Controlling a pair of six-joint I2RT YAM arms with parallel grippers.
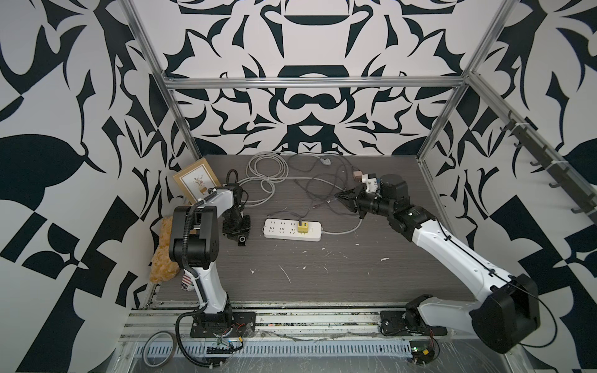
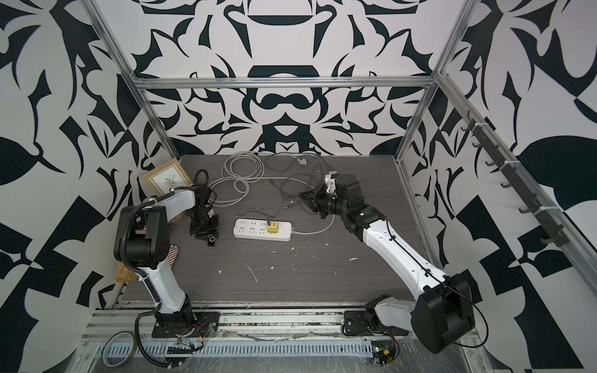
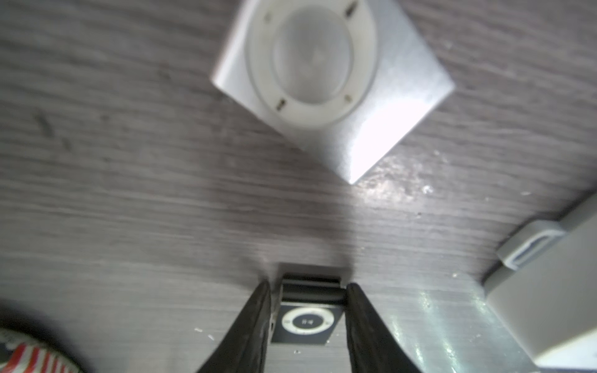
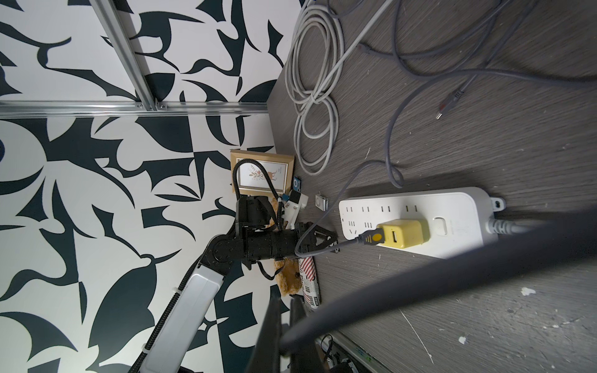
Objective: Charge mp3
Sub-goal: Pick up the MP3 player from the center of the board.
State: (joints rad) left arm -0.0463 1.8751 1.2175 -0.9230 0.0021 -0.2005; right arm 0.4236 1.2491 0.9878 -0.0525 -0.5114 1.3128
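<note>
The left hand [image 3: 309, 287] is half open around the black player [image 3: 307, 323], but the blue mp3 [image 4: 297, 184] lies by the picture frame [image 4: 258, 154], so it may grab the wrong one. The right hand [image 1: 339, 196] pinches the grey cable [image 4: 420, 284].

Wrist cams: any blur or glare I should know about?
Left wrist: silver player soft and out of focus, corner blown out, glare on the table beside it; dark player at the left gripper sharper. Right wrist: cable right at the lens is a blurred band; power strip and yellow charger crisp.
</note>
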